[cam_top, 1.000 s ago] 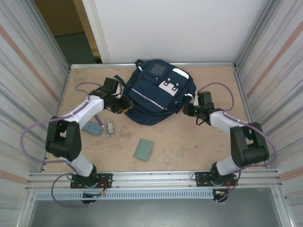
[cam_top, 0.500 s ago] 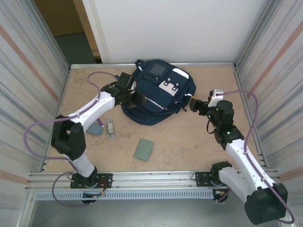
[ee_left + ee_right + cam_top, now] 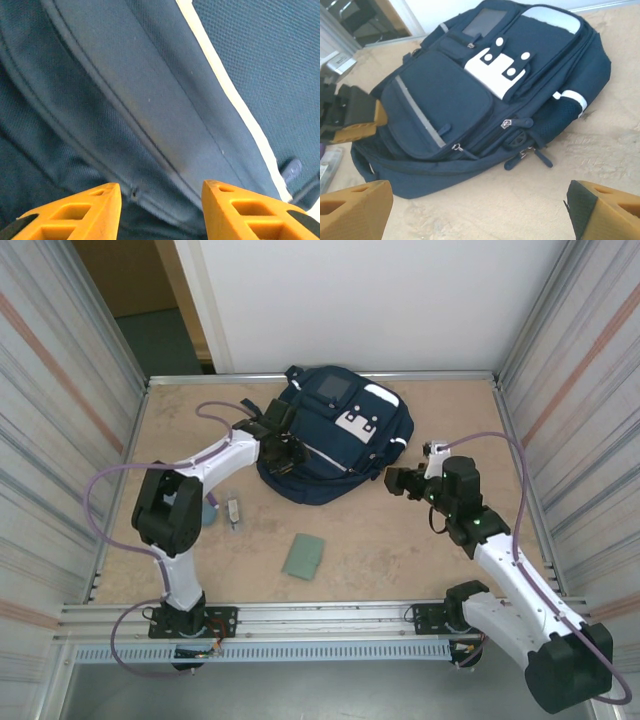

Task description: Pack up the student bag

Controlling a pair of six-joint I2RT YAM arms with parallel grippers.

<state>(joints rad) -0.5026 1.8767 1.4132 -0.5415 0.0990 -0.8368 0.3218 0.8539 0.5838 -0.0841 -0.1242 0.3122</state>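
- Top external view: the student bag lies flat at the far centre of the table, with its grey panel toward the far edge.
- Top external view: the left gripper sits over the bag's near-left flank. Its arm reaches in from the left.
- Top external view: the right gripper is just beside the bag's near-right edge, pointing left toward it.
- Top external view: a green-grey flat piece lies near the table's centre, well apart from the bag. A small pale item lies to the near left, beside a teal object partly hidden by the left arm.
- Left wrist view: the left gripper is released. Its two orange fingers stand parted at the bottom edge, with nothing clamped between them.
- Left wrist view: the navy fabric of the bag lies close beyond the tips, and a zipper seam crosses the gap. A white stripe runs diagonally to one side, and a dark zipper pull sits near its lower end.
- Right wrist view: the right gripper is released — its orange fingers are spread wide, with bare table between them and clear of the bag.
- Right wrist view: the bag lies front up, showing the white buckle patch and a grey stripe on the front pocket. One orange finger of the left gripper is at the bag's near-left side.
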